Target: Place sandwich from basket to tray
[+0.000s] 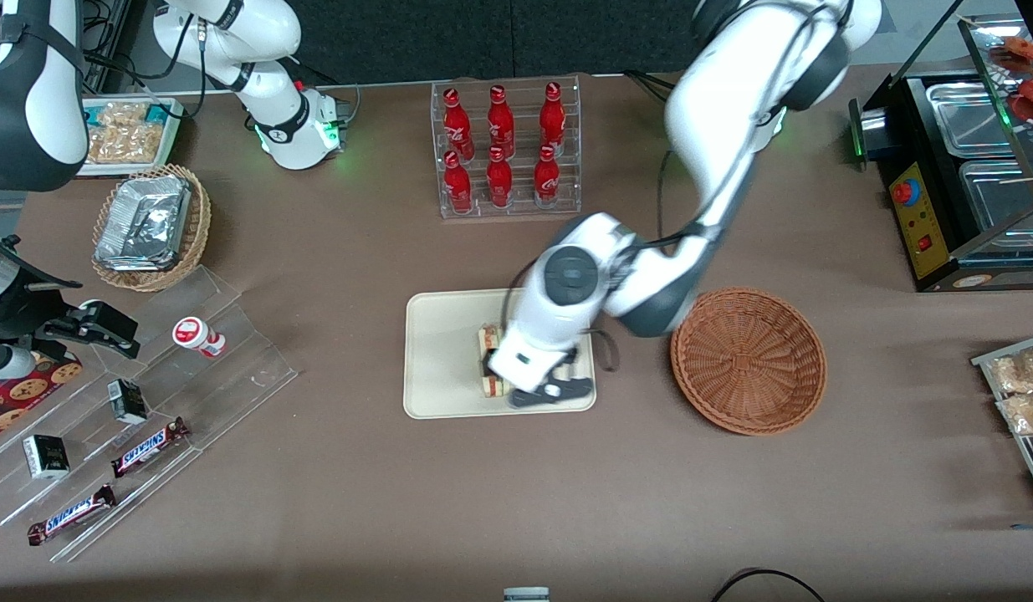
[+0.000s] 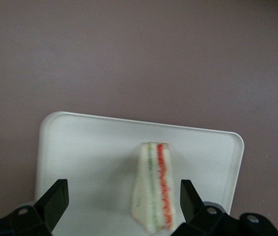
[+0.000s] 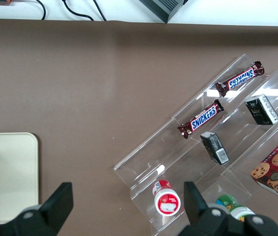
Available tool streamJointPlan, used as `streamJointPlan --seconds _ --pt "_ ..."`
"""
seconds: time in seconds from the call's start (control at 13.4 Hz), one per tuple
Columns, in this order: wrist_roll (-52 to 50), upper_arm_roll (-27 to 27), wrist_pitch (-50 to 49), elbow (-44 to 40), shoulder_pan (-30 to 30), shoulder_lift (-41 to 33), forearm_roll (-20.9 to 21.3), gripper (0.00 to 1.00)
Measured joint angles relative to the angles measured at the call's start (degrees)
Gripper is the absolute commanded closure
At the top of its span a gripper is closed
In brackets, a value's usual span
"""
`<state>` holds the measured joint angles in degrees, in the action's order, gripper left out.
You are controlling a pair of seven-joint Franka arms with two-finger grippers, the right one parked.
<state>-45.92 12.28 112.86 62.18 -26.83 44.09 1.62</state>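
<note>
The sandwich [image 2: 154,192] lies on the cream tray [image 2: 79,147], a pale wedge with red and green filling on its edge. My left gripper [image 2: 123,204] hangs open right above it, black fingers [image 2: 55,200] spread on both sides and the wedge much closer to one of them. In the front view the gripper [image 1: 493,365] and wrist cover most of the sandwich [image 1: 488,339] on the tray [image 1: 445,351]. The reddish-brown basket [image 1: 748,359] sits beside the tray, toward the working arm's end, with nothing in it.
A clear rack of red bottles [image 1: 506,146] stands farther from the front camera than the tray. A stepped acrylic rack [image 1: 148,393] with candy bars and a tan basket of foil containers [image 1: 150,226] lie toward the parked arm's end. A black appliance [image 1: 959,176] and bagged snacks [image 1: 1022,389] are near the working arm's end.
</note>
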Motion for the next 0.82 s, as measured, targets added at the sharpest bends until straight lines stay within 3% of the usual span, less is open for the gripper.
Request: streamJointPlan --seconds 0.22,0.52,0.82 --pt "6.6 -0.2 -1.9 10.8 7.7 -9.5 -1.2 0.0" --pt "24.1 -0.4 -1.8 27.3 20.7 -20.9 -4.3 0.0" --pt "36.8 -0.6 -6.2 36.3 30.2 -32.3 -4.7 0.0"
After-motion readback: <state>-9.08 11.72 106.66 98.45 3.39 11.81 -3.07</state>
